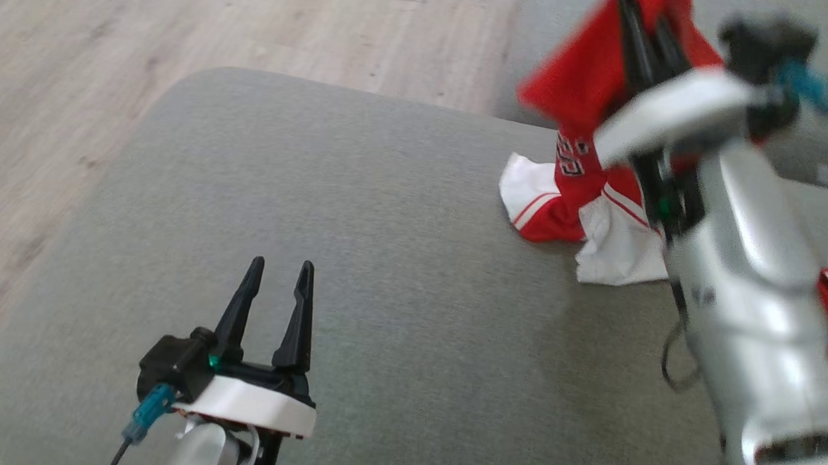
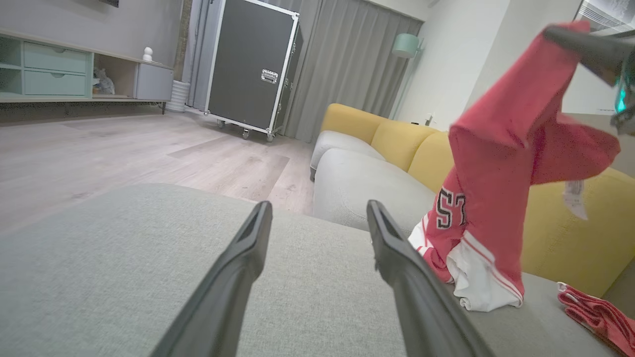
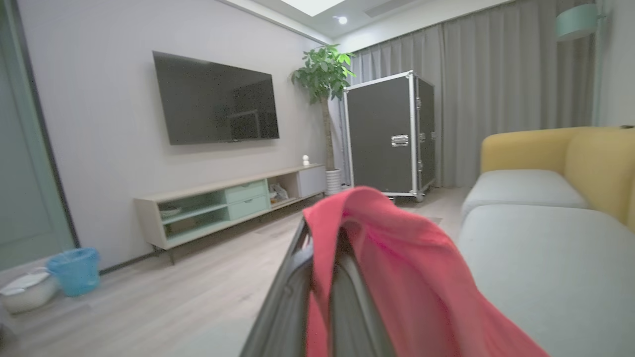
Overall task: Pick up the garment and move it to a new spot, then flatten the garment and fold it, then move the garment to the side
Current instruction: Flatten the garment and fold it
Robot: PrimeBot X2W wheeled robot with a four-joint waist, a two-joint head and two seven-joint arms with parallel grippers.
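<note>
I count two grippers, the left gripper point(image 1: 282, 264) and the right gripper point(image 1: 644, 25). Cloth items come to two: one red-and-white garment point(image 2: 496, 163) and one smaller red cloth point(image 2: 595, 312). Around the room I see one black flight case point(image 3: 389, 134), one television point(image 3: 218, 99), one low cabinet point(image 3: 223, 208), one potted plant point(image 3: 325, 74), one blue bin point(image 3: 74, 270), one pale green lamp point(image 2: 406, 44) and one yellow-backed sofa point(image 2: 392, 139).

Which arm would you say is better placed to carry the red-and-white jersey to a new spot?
Right. The right claw is shut on the red-and-white fabric jersey, partly lifted; the left claw hangs open and empty over the grey fabric cushion.
</note>
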